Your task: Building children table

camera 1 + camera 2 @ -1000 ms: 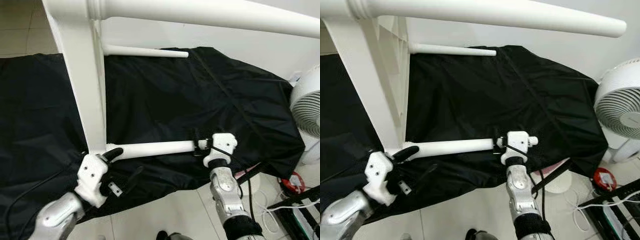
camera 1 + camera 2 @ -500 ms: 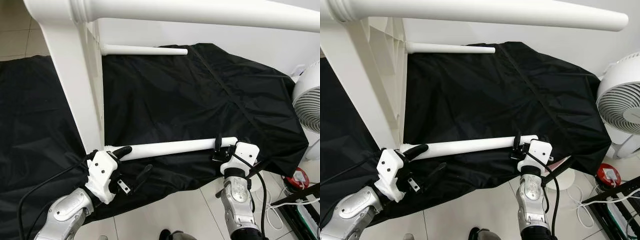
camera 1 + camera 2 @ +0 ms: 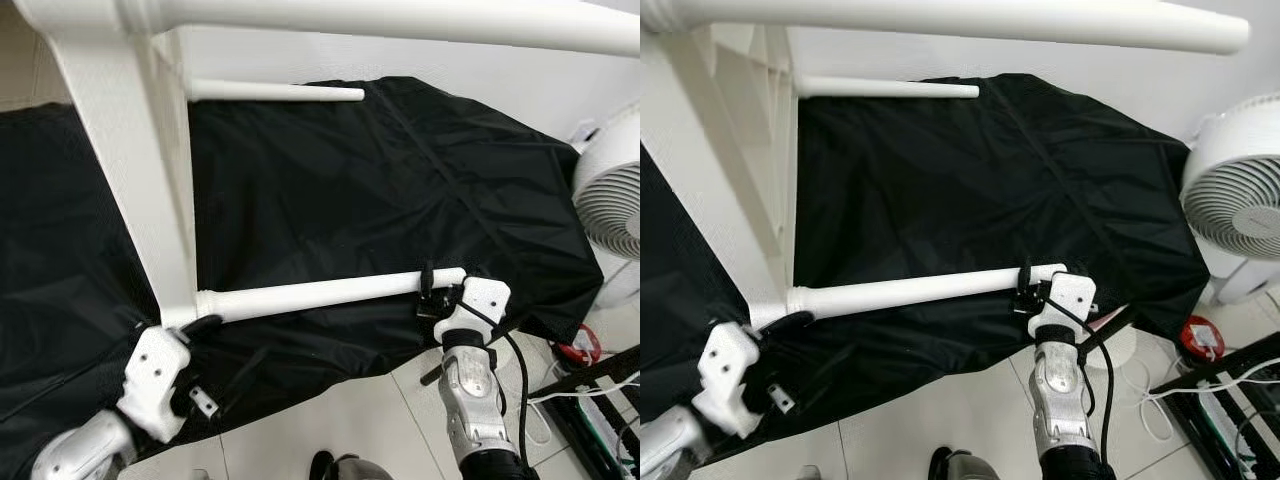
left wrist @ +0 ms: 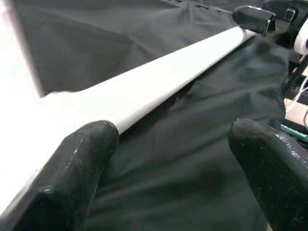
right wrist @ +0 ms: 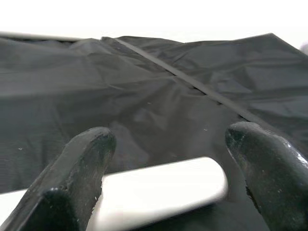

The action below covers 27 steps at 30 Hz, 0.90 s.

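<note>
Fingers spread around white table leg, seemingly untouching.

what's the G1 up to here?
It's assembling a white children's table that lies tipped on its side over a black cloth. The right gripper sits at the free end of the near table leg, its fingers open around the tip. The left gripper is at the joint where that leg meets the tabletop, fingers open, one resting against the leg.
</note>
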Motion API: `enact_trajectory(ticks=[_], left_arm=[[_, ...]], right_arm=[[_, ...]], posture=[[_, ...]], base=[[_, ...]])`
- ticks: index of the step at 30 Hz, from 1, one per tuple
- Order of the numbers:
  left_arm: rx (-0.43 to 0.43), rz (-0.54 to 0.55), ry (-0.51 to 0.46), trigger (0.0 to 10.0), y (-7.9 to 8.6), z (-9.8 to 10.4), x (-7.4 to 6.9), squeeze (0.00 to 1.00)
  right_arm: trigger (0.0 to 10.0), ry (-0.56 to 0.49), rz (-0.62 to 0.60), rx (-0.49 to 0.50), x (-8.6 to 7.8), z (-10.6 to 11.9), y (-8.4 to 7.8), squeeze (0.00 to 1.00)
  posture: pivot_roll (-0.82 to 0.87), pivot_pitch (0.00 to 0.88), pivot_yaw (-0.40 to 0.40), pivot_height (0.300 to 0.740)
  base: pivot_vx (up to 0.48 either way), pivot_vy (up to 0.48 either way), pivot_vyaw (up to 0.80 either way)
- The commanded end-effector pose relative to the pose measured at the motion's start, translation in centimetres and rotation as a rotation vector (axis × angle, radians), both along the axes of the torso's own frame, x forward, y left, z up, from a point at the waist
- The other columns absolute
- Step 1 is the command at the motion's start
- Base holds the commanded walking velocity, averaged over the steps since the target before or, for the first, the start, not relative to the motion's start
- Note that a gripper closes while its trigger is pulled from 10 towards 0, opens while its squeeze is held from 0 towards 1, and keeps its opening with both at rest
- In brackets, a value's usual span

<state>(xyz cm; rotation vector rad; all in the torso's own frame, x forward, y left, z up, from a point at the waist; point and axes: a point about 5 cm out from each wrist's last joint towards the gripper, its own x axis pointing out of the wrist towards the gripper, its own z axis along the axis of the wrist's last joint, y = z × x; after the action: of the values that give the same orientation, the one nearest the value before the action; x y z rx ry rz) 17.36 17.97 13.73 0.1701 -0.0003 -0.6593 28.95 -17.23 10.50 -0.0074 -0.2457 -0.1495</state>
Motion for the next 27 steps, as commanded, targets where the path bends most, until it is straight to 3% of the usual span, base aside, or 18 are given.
enact_trajectory(ticks=[1, 7, 10, 12, 14, 19, 27], left_arm=[[0.030, 0.061, -0.021, 10.0, 1.2, 0.6, -0.5, 0.00], [0.037, 0.104, -0.035, 10.0, 2.4, 1.4, -0.8, 0.00], [0.061, 0.212, -0.077, 10.0, 4.6, 2.7, -1.2, 0.00], [0.061, 0.212, -0.077, 10.0, 4.6, 2.7, -1.2, 0.00], [0.064, 0.333, -0.106, 10.0, 5.9, 3.3, -1.5, 0.00], [0.044, 0.355, -0.129, 10.0, 5.3, 3.6, -1.7, 0.00], [-0.002, 0.264, -0.130, 10.0, 3.6, 4.2, -2.2, 0.00]], right_arm=[[10.0, 0.051, 0.036, -0.006, 0.3, -0.8, 0.4, 0.00], [10.0, 0.054, 0.064, -0.006, 0.8, -0.6, 0.7, 0.00], [10.0, 0.061, 0.104, -0.005, 1.5, -0.5, 1.4, 0.00], [10.0, 0.061, 0.104, -0.005, 1.5, -0.5, 1.4, 0.00], [10.0, 0.070, 0.137, -0.001, 1.9, -0.6, 2.2, 0.00], [10.0, 0.077, 0.163, 0.004, 2.3, -0.6, 2.8, 0.00], [10.0, 0.079, 0.182, 0.004, 2.7, -0.7, 2.9, 0.00]], posture=[[0.26, 0.149, -0.131, 0.740], [0.29, 0.151, -0.151, 0.740], [0.33, 0.152, -0.173, 0.740], [0.33, 0.152, -0.173, 0.740], [0.35, 0.150, -0.181, 0.740], [0.35, 0.150, -0.181, 0.740], [0.37, 0.141, -0.193, 0.740]], base=[[0.000, 0.000, 0.00], [0.000, 0.000, 0.00], [0.000, 0.000, 0.00], [0.000, 0.000, 0.00], [0.000, 0.000, 0.00], [0.000, 0.000, 0.00], [0.000, 0.000, 0.00]])
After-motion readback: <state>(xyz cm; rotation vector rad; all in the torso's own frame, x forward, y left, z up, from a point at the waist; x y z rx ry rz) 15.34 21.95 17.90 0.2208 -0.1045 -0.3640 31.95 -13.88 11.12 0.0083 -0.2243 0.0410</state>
